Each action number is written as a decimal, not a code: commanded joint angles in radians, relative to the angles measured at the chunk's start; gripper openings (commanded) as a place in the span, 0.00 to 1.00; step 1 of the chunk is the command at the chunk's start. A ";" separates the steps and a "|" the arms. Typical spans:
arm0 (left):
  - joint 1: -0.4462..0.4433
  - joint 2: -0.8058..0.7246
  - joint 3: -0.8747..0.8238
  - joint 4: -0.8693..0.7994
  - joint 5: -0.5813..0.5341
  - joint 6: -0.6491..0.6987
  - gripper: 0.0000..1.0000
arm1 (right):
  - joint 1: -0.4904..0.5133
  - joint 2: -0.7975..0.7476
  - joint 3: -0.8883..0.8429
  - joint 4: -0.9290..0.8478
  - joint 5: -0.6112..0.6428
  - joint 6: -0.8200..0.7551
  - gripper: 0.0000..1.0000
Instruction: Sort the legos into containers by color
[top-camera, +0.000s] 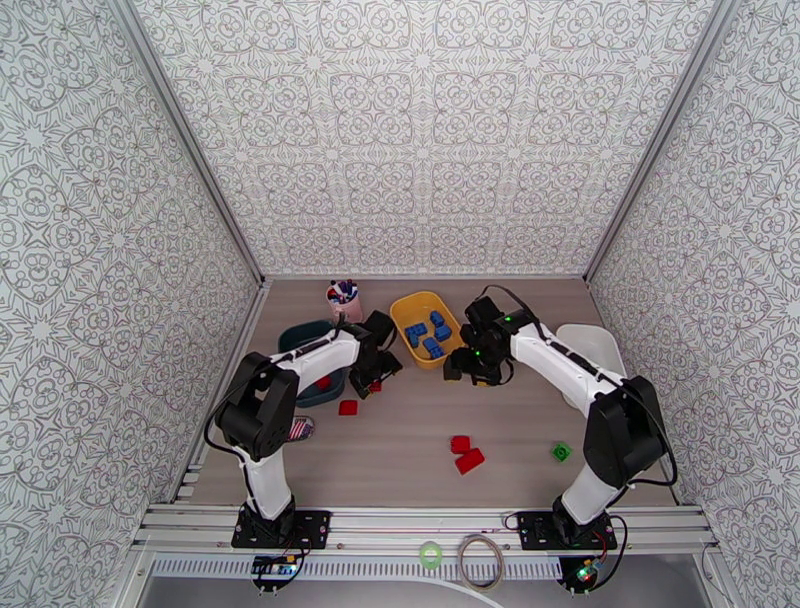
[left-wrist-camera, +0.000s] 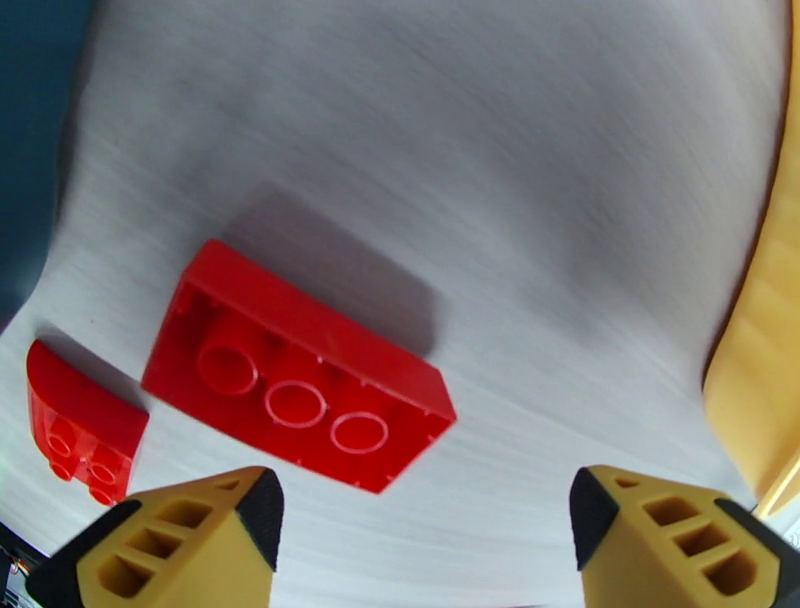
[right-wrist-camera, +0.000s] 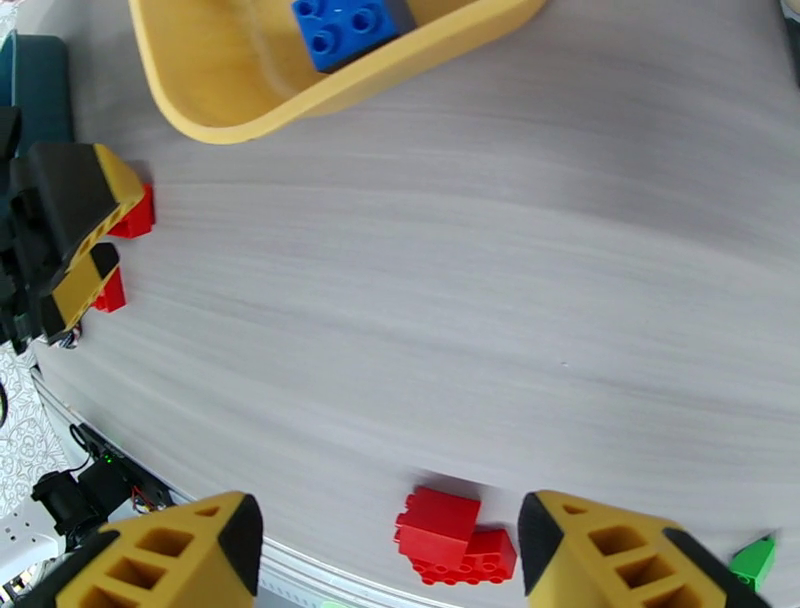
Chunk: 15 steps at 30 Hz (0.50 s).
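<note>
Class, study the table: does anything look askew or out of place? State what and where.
The oblong red plastic brick below the left hand lies upside down on the table, its hollow round tubes facing up.

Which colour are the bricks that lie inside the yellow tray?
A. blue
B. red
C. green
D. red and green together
A: the bricks in the yellow tray are all blue in the top view, and the right wrist view also shows a blue one inside it.
</note>
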 joint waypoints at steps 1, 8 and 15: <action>0.022 0.020 -0.006 0.020 -0.018 -0.028 0.79 | -0.006 0.035 0.030 0.013 -0.040 -0.019 0.72; 0.048 0.051 0.029 0.005 -0.026 -0.019 0.78 | -0.005 0.074 0.081 0.002 -0.051 -0.032 0.72; 0.062 0.108 0.102 -0.017 -0.024 -0.001 0.75 | -0.007 0.086 0.086 0.003 -0.053 -0.032 0.72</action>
